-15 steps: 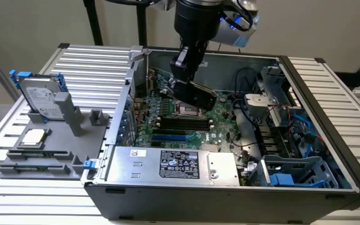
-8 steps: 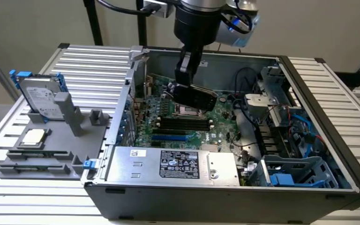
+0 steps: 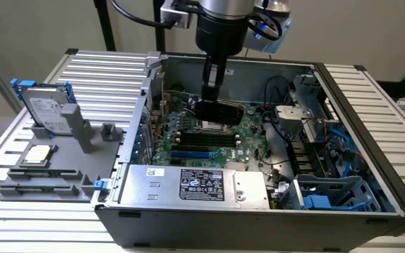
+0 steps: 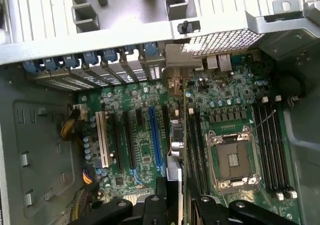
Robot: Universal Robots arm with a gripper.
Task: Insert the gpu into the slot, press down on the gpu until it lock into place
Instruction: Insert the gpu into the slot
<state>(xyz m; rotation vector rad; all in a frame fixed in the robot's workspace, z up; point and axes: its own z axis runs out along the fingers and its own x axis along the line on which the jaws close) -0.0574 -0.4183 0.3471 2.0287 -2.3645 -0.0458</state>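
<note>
The end effector (image 3: pixel 212 94) is clamped on the top edge of the gpu (image 3: pixel 221 112), holding it upright inside the open computer case (image 3: pixel 259 226), above the motherboard (image 3: pixel 248 138). In the exterior view the blue slot (image 3: pixel 190 156) lies bare at about 7 o'clock from the gpu, apart from it.

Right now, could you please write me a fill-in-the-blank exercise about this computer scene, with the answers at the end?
1. The gripper is shut on the black ___.
2. The long slot on the green motherboard is coloured ___.
3. The silver hard drive stands ___ the case, not inside it.
Answers: gpu; blue; outside.
</note>
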